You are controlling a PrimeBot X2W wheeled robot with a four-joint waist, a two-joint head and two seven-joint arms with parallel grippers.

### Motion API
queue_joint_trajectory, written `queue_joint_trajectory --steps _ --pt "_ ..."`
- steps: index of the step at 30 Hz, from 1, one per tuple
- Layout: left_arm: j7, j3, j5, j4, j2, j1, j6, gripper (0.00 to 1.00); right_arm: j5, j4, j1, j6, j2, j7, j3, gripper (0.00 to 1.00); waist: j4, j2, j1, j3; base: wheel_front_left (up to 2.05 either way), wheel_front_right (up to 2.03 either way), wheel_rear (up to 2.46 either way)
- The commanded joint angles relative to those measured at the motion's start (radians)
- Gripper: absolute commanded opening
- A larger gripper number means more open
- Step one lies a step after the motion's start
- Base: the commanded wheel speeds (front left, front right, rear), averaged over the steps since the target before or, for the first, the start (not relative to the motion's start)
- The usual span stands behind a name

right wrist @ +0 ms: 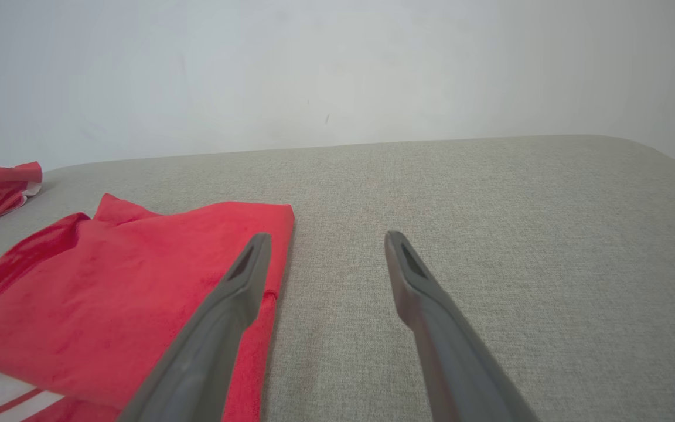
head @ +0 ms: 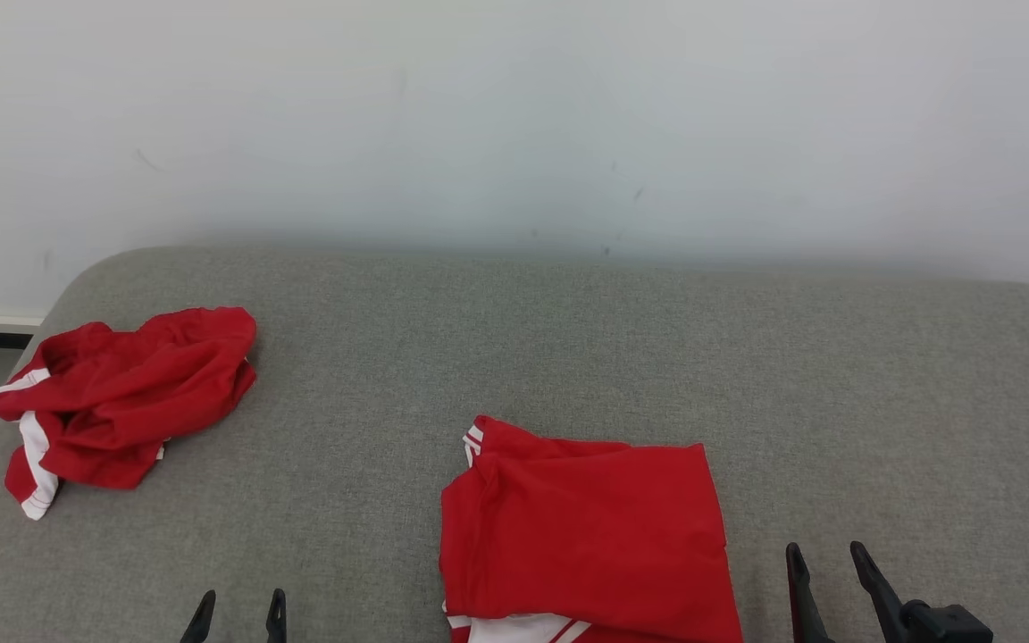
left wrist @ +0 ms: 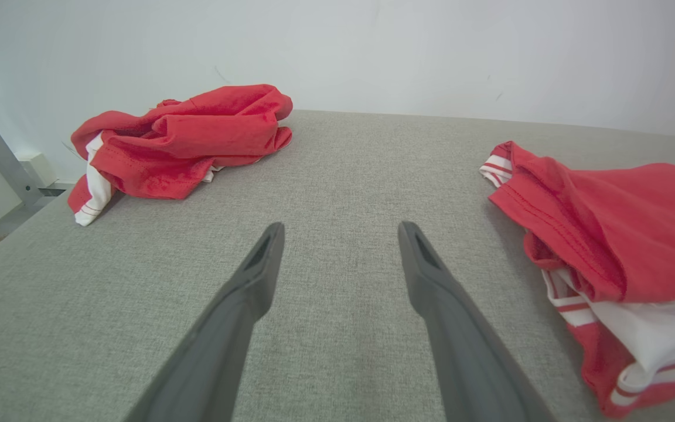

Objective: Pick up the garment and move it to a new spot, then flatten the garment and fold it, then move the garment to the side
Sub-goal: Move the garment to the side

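**Both empty: left gripper (head: 243,597) and right gripper (head: 825,549) flank the folded red garment (head: 581,527)**

Nearest me in the head view, the left gripper pokes up at seven o'clock and the right gripper at five o'clock. On each I read the two dark fingers as spread well apart with nothing between them. Both wrist views agree, showing bare grey fabric in the gap.

Between the two, at six o'clock, lies the folded red garment. It is a roughly rectangular stack with white striped trim showing at its near edge and at its far left corner. In the right wrist view one finger overlaps the garment's right edge. I cannot tell whether it touches the cloth.

Further out, at ten o'clock, a crumpled red garment (head: 121,397) sits bunched near the left edge of the grey padded surface (head: 747,357). It is well apart from the folded one, and white bands hang at its near left end.

Beyond the pad, at twelve o'clock, stands a plain pale wall (head: 514,116).
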Motion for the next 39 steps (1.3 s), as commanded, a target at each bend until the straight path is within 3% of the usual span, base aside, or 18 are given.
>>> queue_joint_trajectory --steps 1,15,33,39 --pt "-0.003 0.002 -0.002 -0.003 -0.003 0.007 0.002 1.0 0.006 -0.003 0.0 -0.002 0.0 -0.002 0.001 1.0 0.0 0.0 0.0 0.001 0.0 0.0 0.0" --pt "-0.003 0.009 0.008 -0.01 -0.005 -0.013 0.002 1.0 0.019 0.076 -0.094 -0.002 0.0 -0.002 0.038 1.0 0.017 0.0 0.0 0.008 0.0 0.0 0.0" --pt "-0.003 -0.01 0.003 -0.001 -0.004 -0.029 0.002 1.0 0.109 0.699 -0.412 -0.002 0.0 -0.002 0.11 1.0 0.095 0.0 0.0 0.021 0.0 0.0 0.0" --pt "-0.003 -0.009 -0.001 -0.001 -0.006 -0.03 0.002 1.0 0.217 0.789 -0.435 -0.002 0.001 0.013 0.188 0.97 0.101 0.0 0.0 0.025 0.0 0.0 0.0"
